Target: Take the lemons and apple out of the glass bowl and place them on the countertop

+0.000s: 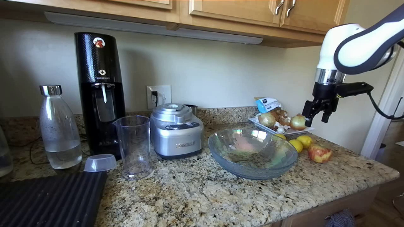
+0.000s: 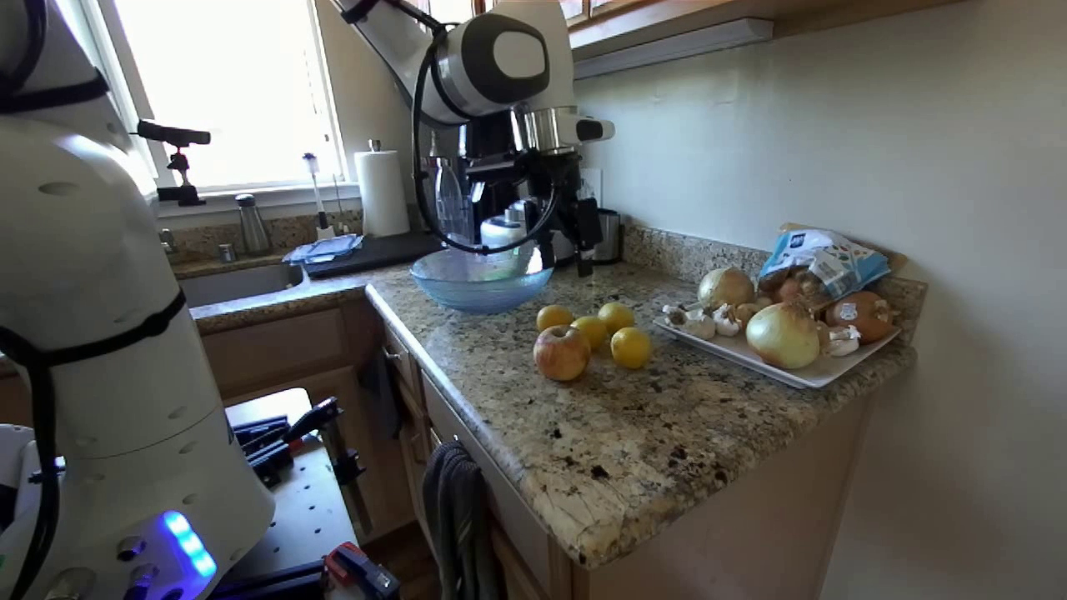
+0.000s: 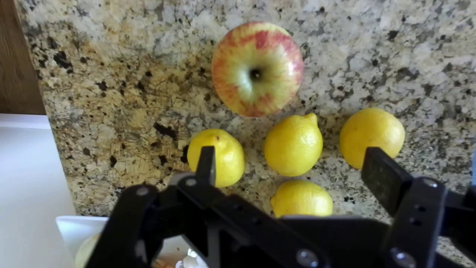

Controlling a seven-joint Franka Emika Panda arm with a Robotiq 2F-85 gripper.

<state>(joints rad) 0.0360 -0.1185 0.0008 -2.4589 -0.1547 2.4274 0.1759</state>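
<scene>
Granite speckled in brown, beige and black makes up the polished countertop [image 1: 221, 198], set against a pale, smooth wall [image 1: 205, 72]. Over it reaches a white robot arm [image 1: 363, 53] with dark trim: in an exterior view it slants down from the upper right, bends at its rounded wrist joint, then drops nearly straight, its end aimed at the granite. A tall black drinks machine [image 1: 99, 63] stands upright near the wall. Wide and shallow, the clear blue-grey glass bowl [image 1: 252, 171] sits upright just beside a squat silver kitchen appliance [image 1: 176, 135]. A white rectangular dish [image 2: 838, 365] bears round, papery yellow onions [image 2: 783, 335]. From the arm's end hangs the black two-fingered gripper [image 3: 292, 163], pointing down, its fingers spread wide. Below, outside the bowl, the round red-and-yellow apple [image 3: 257, 69] rests on the countertop. Near it on the same granite lie four small, bright yellow oval lemons [image 3: 293, 145]; in the wrist view two are partly covered by the black fingertips, and whether the middle pair touch cannot be told.
</scene>
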